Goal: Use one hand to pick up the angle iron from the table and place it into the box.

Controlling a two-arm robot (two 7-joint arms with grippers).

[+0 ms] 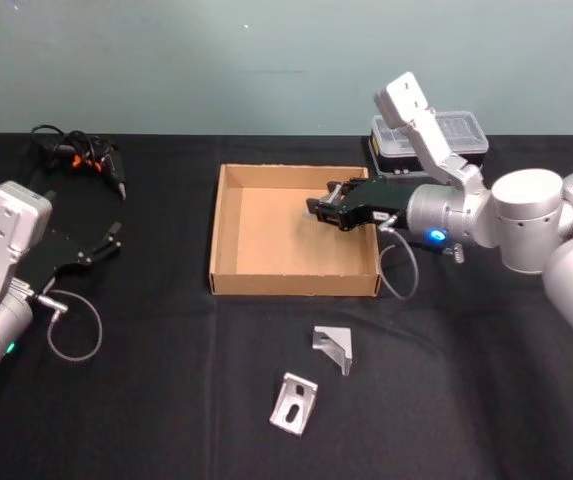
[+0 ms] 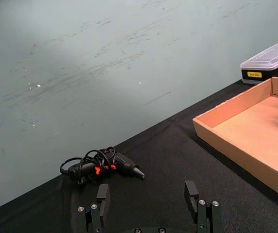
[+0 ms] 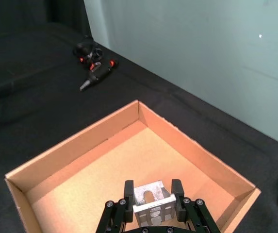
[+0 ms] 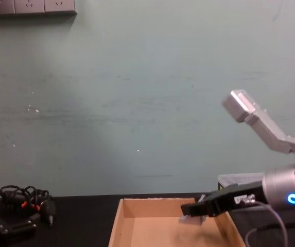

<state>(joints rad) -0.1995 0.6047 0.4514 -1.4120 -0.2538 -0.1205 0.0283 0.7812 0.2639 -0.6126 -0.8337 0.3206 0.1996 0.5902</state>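
The right gripper, clamped on the angle iron over the cardboard box floor toward its right wall, should lower and release it flat so it cannot bounce out; the left gripper rests unclenched at the table's left.

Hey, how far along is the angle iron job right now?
Done: the right gripper is shut on one angle iron and holds it over the cardboard box. In hand: the drop, since the piece is not yet released. Left: two more angle irons lie on the table in front of the box. The left gripper sits open at the table's left.
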